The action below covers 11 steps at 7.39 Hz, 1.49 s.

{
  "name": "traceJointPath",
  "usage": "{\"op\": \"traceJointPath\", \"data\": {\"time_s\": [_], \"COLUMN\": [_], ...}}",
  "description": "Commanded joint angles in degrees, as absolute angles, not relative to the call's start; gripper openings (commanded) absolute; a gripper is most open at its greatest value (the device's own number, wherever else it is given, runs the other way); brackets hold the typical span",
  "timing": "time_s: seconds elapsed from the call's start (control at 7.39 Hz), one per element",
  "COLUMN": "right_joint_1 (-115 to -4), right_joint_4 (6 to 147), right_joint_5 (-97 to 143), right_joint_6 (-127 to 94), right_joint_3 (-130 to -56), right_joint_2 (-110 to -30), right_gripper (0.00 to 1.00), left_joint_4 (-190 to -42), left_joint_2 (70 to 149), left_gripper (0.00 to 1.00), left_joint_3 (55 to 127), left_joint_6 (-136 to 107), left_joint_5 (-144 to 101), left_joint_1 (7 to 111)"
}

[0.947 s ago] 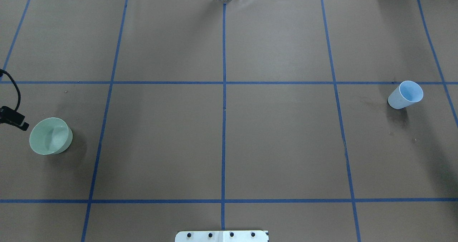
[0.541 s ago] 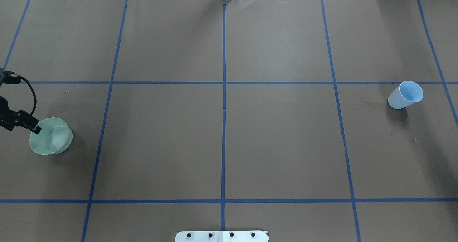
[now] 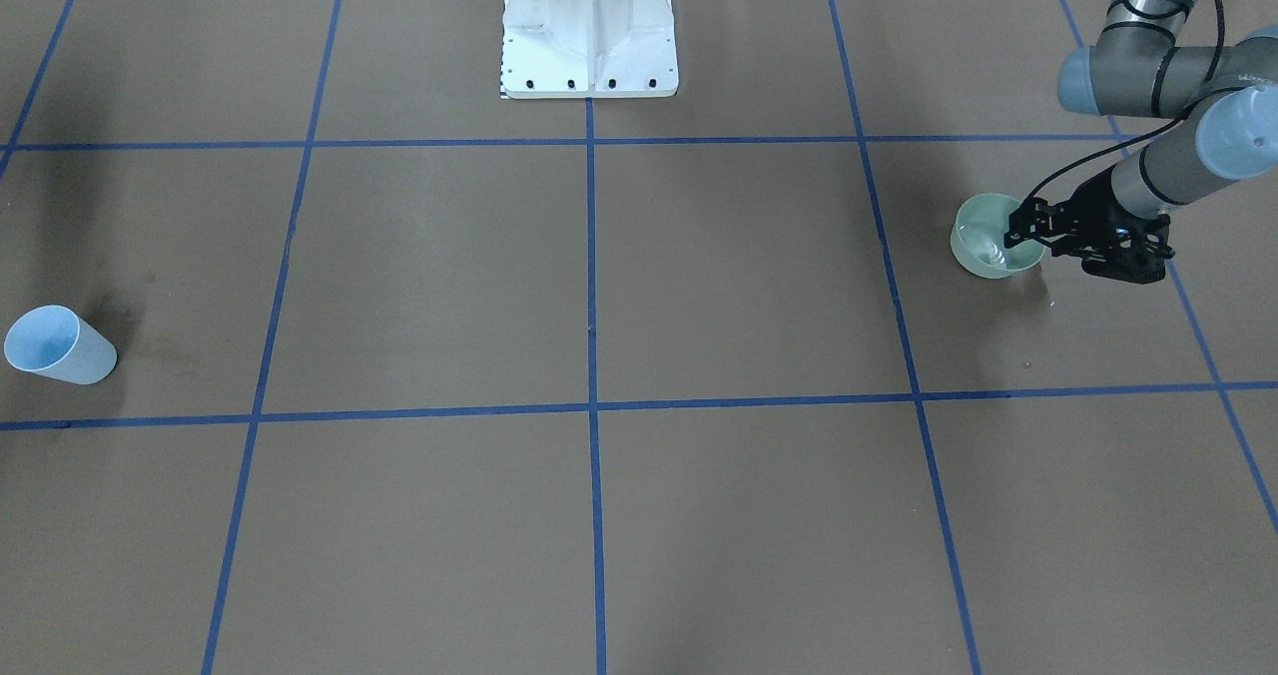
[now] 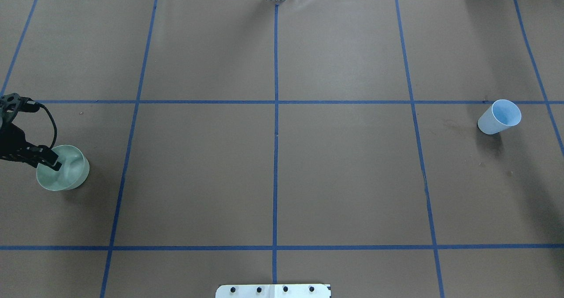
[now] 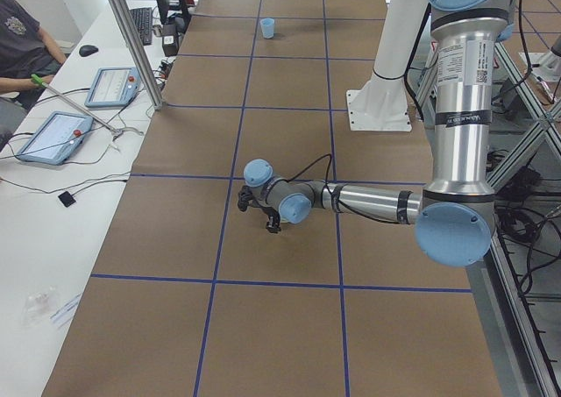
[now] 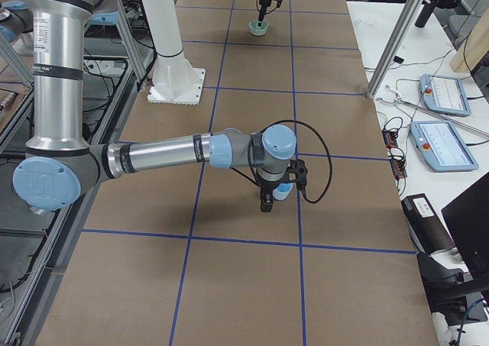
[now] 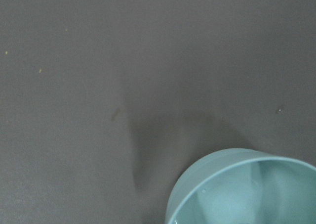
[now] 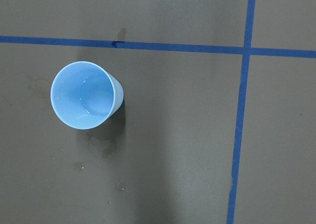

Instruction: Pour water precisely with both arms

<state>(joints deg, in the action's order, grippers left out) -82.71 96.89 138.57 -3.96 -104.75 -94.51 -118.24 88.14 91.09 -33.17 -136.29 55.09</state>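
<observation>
The water [image 3: 990, 249] sits in the pale green bowl [image 3: 971, 260], over on the robot's left side of the brown surface [image 4: 198, 179]. It only shows as a few whitish glints and a faint ripple. The left pincer [image 3: 1014, 232] has its black tips poking over the bowl's rim on the side nearest its own arm, so the water is right under and just past the tips. The pincer's still spread fairly wide and closing, and hasn't got the rim yet; the left wrist cam only catches a curve of the rim with no fingers in it.

The right pincer [image 6: 267, 202] only turns up in the right-end side view, hanging by the blue cup [image 6: 284, 192], and it's wide open. The cup stands upright way across from the bowl, with a few droplets inside and some damp smudges [image 8: 101, 147] on the paper next to it.

Count-wise: one bowl, one cup, two arms, two pincers, one white pedestal [image 3: 589, 31].
</observation>
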Motion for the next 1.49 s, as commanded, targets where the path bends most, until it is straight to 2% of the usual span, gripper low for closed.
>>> {"op": "traceJointPath", "data": {"time_s": [0.0, 0.27, 0.68, 0.95, 1.35], "right_joint_1": [-82.71, -82.71, -82.71, -82.71, -82.71], "right_joint_4": [96.94, 96.94, 96.94, 96.94, 96.94], "right_joint_5": [138.6, 138.69, 138.69, 138.78, 138.69], "right_joint_6": [-3.96, -4.04, -3.87, -3.96, -3.78], "right_joint_3": [-104.94, -104.94, -104.77, -104.68, -104.5], "right_joint_2": [-94.48, -94.48, -94.48, -94.48, -94.48], "right_gripper": [1.0, 1.0, 1.0, 1.0, 1.0], "left_joint_4": [-118.39, -118.48, -116.29, -110.43, -101.65], "left_joint_2": [88.16, 88.67, 99.46, 107.27, 124.3], "left_gripper": [0.0, 0.0, 0.0, 0.0, 0.0], "left_joint_3": [93.24, 93.33, 93.95, 96.84, 95.46], "left_joint_6": [-33.4, -47.9, -52.71, -63.41, -75.91], "left_joint_5": [-136.06, -136.32, -137.46, -137.29, -130.72], "left_joint_1": [55.19, 55.11, 54.76, 48.38, 38.35]}}
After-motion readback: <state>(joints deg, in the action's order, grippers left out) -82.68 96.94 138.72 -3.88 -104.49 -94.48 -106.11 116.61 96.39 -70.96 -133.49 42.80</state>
